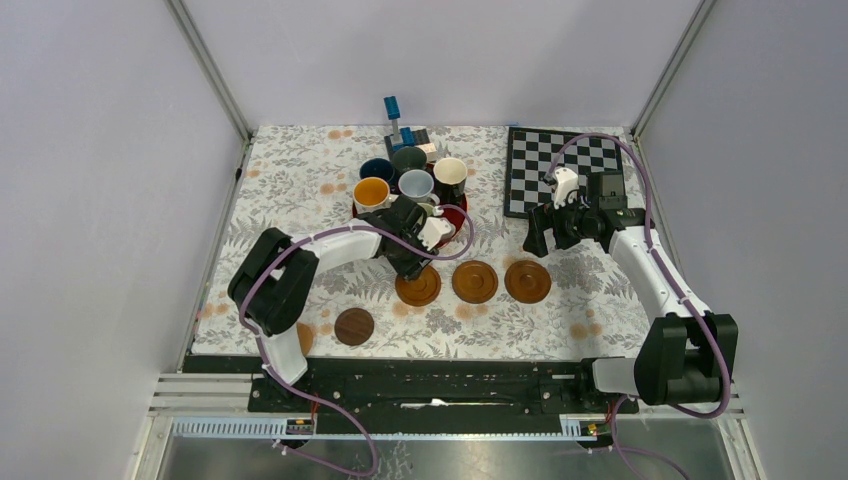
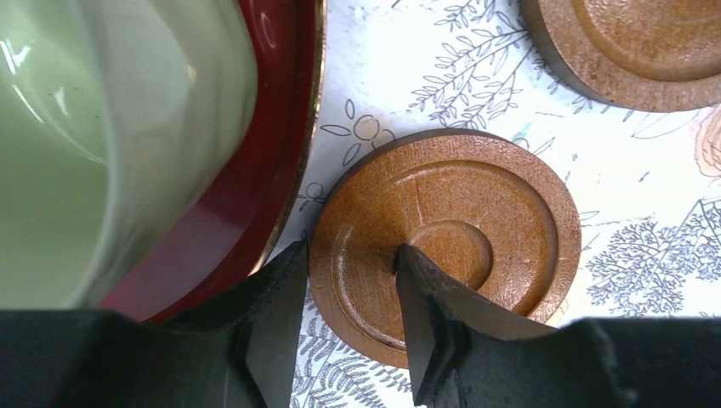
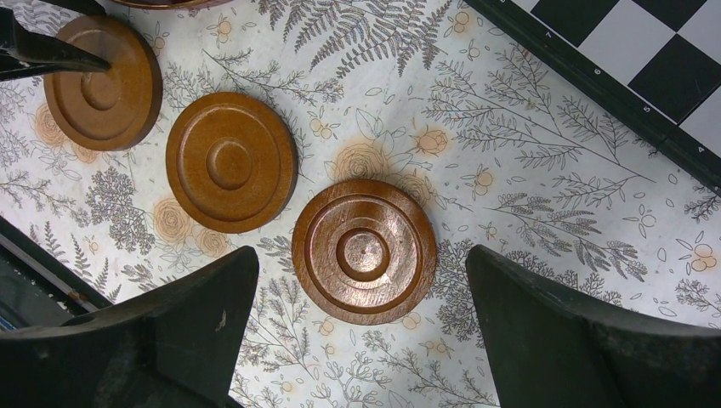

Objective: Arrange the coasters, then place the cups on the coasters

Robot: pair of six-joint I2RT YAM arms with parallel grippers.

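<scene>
Three tan coasters lie in a row on the floral cloth: one [image 1: 418,286], one [image 1: 474,282] and one [image 1: 527,281]. A dark coaster [image 1: 353,326] lies apart at the near left. My left gripper [image 1: 410,262] [image 2: 350,249] stands over the left coaster [image 2: 459,229]. Its jaws are slightly apart astride the rim, one finger outside the edge and one on the top face. Several cups [image 1: 415,184] stand on the red tray [image 1: 457,214]; the pale green cup [image 2: 102,127] is beside the left gripper. My right gripper [image 1: 545,240] [image 3: 361,253] hangs wide open above the right coaster [image 3: 364,251], holding nothing.
A chessboard [image 1: 565,165] lies at the back right, its corner [image 3: 646,59] close to the right gripper. A blue-topped stand [image 1: 393,112] sits behind the tray. The red tray's rim [image 2: 263,170] nearly touches the left coaster. Walls enclose three sides.
</scene>
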